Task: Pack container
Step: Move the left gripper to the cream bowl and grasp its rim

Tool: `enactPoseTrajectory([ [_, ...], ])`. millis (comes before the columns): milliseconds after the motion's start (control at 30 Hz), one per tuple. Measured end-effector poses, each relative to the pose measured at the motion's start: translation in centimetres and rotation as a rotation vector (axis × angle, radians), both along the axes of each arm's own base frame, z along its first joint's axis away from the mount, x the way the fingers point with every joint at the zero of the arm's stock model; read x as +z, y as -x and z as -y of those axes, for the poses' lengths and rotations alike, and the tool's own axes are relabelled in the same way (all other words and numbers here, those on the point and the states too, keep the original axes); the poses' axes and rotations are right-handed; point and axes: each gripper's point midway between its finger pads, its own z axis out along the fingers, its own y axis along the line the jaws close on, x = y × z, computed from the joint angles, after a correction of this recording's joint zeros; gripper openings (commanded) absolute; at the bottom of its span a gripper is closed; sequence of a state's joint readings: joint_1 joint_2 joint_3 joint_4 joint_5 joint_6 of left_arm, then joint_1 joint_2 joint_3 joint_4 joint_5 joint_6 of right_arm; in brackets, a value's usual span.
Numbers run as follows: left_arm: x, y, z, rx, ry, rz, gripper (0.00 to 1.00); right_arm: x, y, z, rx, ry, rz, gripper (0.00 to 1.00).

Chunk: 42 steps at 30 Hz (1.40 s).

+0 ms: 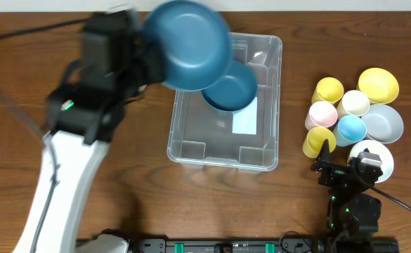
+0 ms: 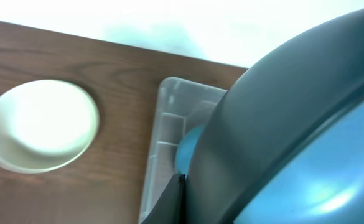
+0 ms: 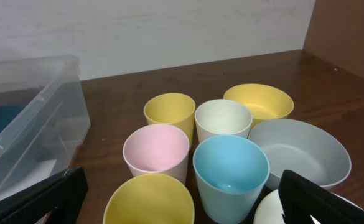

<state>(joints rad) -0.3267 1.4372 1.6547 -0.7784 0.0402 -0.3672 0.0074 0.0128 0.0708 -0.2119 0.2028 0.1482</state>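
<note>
Dark blue bowl, pinched in our left gripper, hangs over the far-left corner of the container, which sits on the table with a second bowl inside. We record the right gripper, right of it, spread.

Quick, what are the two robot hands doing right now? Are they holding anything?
Left gripper: jaws shut on the blue bowl, above the container.
Right gripper: jaws open, holding nothing.

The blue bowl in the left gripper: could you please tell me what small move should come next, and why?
Probably lower the held bowl onto the second blue bowl lying in the container. The left gripper is shut on it, raised above the container's far left corner.
</note>
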Motion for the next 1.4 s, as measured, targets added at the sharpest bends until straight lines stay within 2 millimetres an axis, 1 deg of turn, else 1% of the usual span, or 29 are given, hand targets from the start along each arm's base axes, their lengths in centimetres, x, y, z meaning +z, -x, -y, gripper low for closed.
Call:
enactPoseTrajectory([
  [33,-1.1,-0.9,1.2,-0.014,-0.018,-0.019,0.06,0.0,0.0,0.0,0.0,0.0,0.0,0.99],
  [100,-3.2,-2.2,2.8,-0.031,-0.041,-0.054,0.06,0.0,0.0,0.0,0.0,0.0,0.0,0.99],
  [133,-5.2,-3.1,3.6,-0.036,-0.061,-0.09,0.06,0.0,0.0,0.0,0.0,0.0,0.0,0.99],
  [267,-11.5,-5.2,6.3,-0.065,-0.118,-0.191,0.06,0.0,0.0,0.0,0.0,0.0,0.0,0.99],
  [367,-16.5,-6.0,7.6,-0.081,-0.164,-0.275,0.06,0.0,0.0,0.0,0.0,0.0,0.0,0.99],
  [433,-19.1,-6.1,8.2,-0.091,-0.189,-0.321,0.07,0.0,0.0,0.0,0.0,0.0,0.0,0.99],
  [500,-20.7,-6.1,8.6,-0.1,-0.206,-0.35,0.36,0.0,0.0,0.0,0.0,0.0,0.0,0.99],
  [533,-21.2,-6.1,8.7,-0.101,-0.211,-0.359,0.47,0.0,0.0,0.0,0.0,0.0,0.0,0.99],
  [567,-21.4,-6.1,8.7,-0.101,-0.211,-0.363,0.51,0.0,0.0,0.0,0.0,0.0,0.0,0.99],
  [600,-21.4,-6.1,8.7,-0.102,-0.212,-0.362,0.53,0.0,0.0,0.0,0.0,0.0,0.0,0.99],
  [667,-21.0,-6.1,8.7,-0.102,-0.209,-0.354,0.53,0.0,0.0,0.0,0.0,0.0,0.0,0.99],
  [767,-19.9,-5.9,8.4,-0.099,-0.202,-0.341,0.53,0.0,0.0,0.0,0.0,0.0,0.0,0.99],
  [867,-17.5,-5.5,7.3,-0.085,-0.194,-0.313,0.53,0.0,0.0,0.0,0.0,0.0,0.0,0.99],
  [933,-14.9,-5.2,5.7,-0.052,-0.191,-0.274,0.53,0.0,0.0,0.0,0.0,0.0,0.0,0.99],
  [967,-13.4,-5.0,4.6,-0.026,-0.191,-0.251,0.53,0.0,0.0,0.0,0.0,0.0,0.0,0.99],
  [1033,-10.3,-4.7,1.5,0.047,-0.189,-0.201,0.53,0.0,0.0,0.0,0.0,0.0,0.0,0.99],
  [1100,-7.6,-4.5,-2.5,0.138,-0.184,-0.163,0.53,0.0,0.0,0.0,0.0,0.0,0.0,0.99],
  [1133,-6.7,-4.3,-4.2,0.18,-0.181,-0.155,0.54,0.0,0.0,0.0,0.0,0.0,0.0,0.99],
  [1167,-6.0,-4.1,-6.7,0.238,-0.179,-0.151,0.53,0.0,0.0,0.0,0.0,0.0,0.0,0.99],
  [1200,-5.6,-4.0,-8.4,0.281,-0.178,-0.152,0.54,0.0,0.0,0.0,0.0,0.0,0.0,0.99],
  [1233,-5.5,-3.8,-10.8,0.34,-0.175,-0.161,0.55,0.0,0.0,0.0,0.0,0.0,0.0,0.99],
  [1267,-5.6,-3.7,-12.4,0.377,-0.17,-0.171,0.61,0.0,0.0,0.0,0.0,0.0,0.0,0.99],
  [1300,-5.8,-3.6,-14.3,0.419,-0.157,-0.187,0.62,0.0,0.0,0.0,0.0,0.0,0.0,0.99],
  [1333,-6.3,-3.6,-15.9,0.454,-0.132,-0.207,0.64,0.0,0.0,0.0,0.0,0.0,0.0,0.99],
  [1400,-7.2,-3.7,-17.9,0.486,-0.082,-0.24,0.66,0.0,0.0,0.0,0.0,0.0,0.0,0.99],
])
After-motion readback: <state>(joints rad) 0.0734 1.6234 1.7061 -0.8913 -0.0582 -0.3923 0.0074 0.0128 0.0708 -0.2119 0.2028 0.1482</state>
